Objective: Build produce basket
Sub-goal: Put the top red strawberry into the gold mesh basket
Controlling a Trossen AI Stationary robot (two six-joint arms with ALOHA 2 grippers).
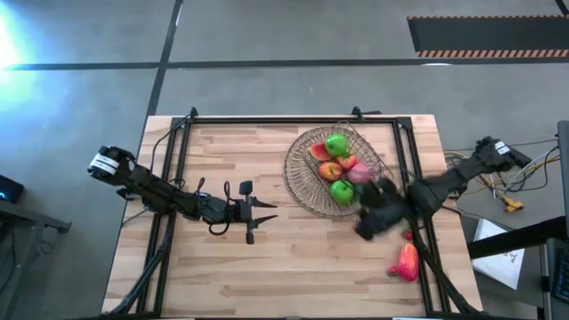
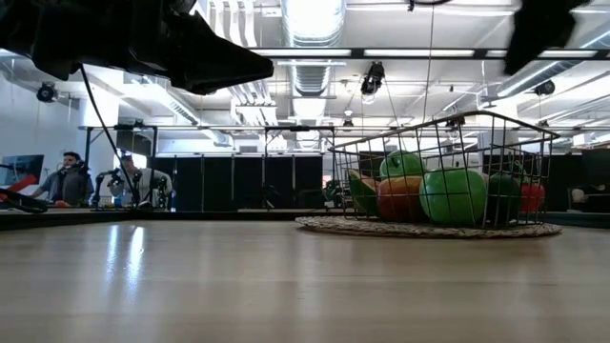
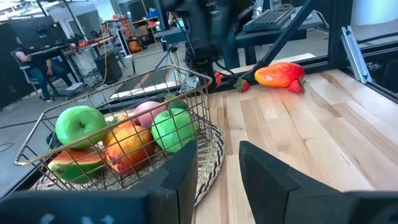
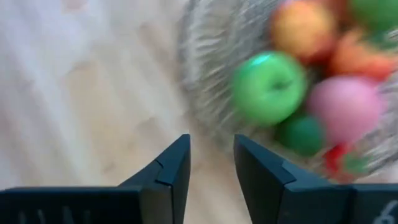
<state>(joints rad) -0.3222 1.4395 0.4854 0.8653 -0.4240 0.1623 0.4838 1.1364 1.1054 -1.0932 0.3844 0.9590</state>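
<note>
The wire basket (image 1: 300,149) stands on a round woven mat (image 1: 298,194) at the table's far right. In it lie two green apples (image 1: 337,144) (image 1: 341,190), a pink piece (image 1: 360,173) and red-orange pieces (image 1: 330,171). The basket also shows in the low view (image 2: 448,124) and the left wrist view (image 3: 124,93). A red-orange mango-like fruit (image 1: 404,260) lies on the table near the right edge. My right gripper (image 1: 366,222) is open and empty above the table beside the basket's near right side; it also shows in its wrist view (image 4: 211,165). My left gripper (image 1: 265,213) is open and empty left of the basket.
A small red piece (image 3: 242,85) lies on the table beside the mango-like fruit. Black frame rails (image 1: 404,151) run along the table's sides and far edge. Bare wood (image 1: 293,267) lies toward the near edge. People sit in the room beyond the table (image 2: 71,176).
</note>
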